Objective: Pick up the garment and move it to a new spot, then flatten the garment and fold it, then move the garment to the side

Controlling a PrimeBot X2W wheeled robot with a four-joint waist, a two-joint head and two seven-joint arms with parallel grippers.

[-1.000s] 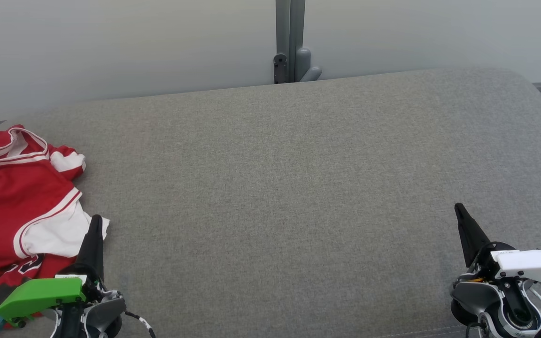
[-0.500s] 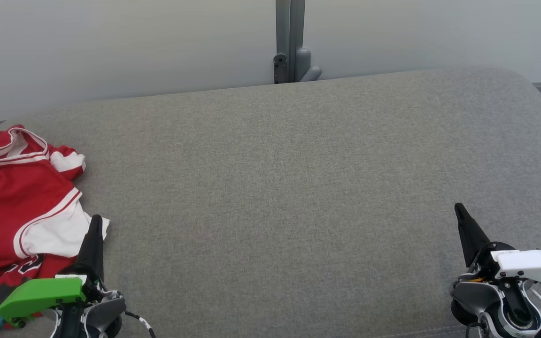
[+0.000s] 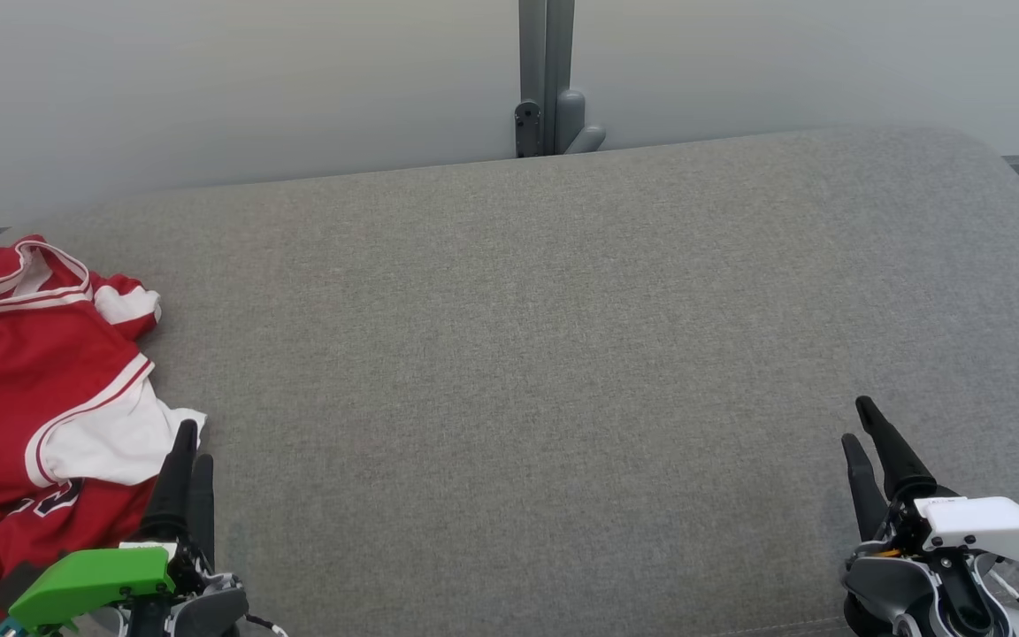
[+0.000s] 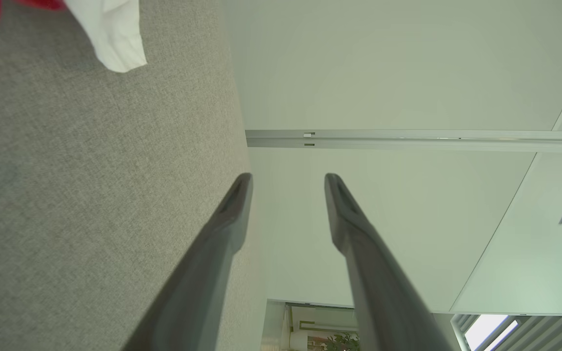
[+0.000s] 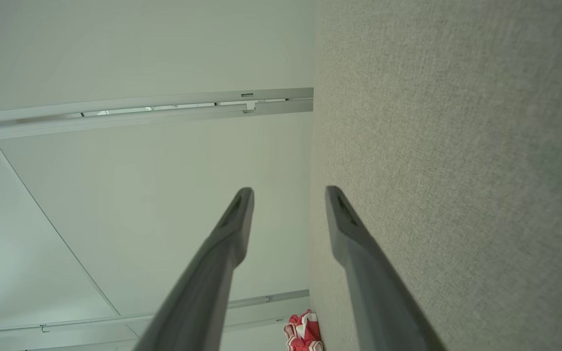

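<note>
Garment (image 3: 23, 372) wasn't gripped. Left pincer (image 3: 194, 442) was spread, empty, tips near garment's white flap. Right pincer (image 3: 855, 421) was spread, empty, over bare grey bench (image 3: 518, 354), well apart from it. Garment, red and white, lay crumpled at bench's left edge. Pale wall (image 3: 209, 88) stood behind.

The red-and-white garment (image 3: 23, 372) runs off the head view's left edge, its lower part hidden behind the green housing (image 3: 89, 573) of the left gripper (image 3: 194, 442). A dark print on it is creased beyond reading. Both wrist views cut it at the frame edge, and from the right wrist it is small and indistinct.
</note>
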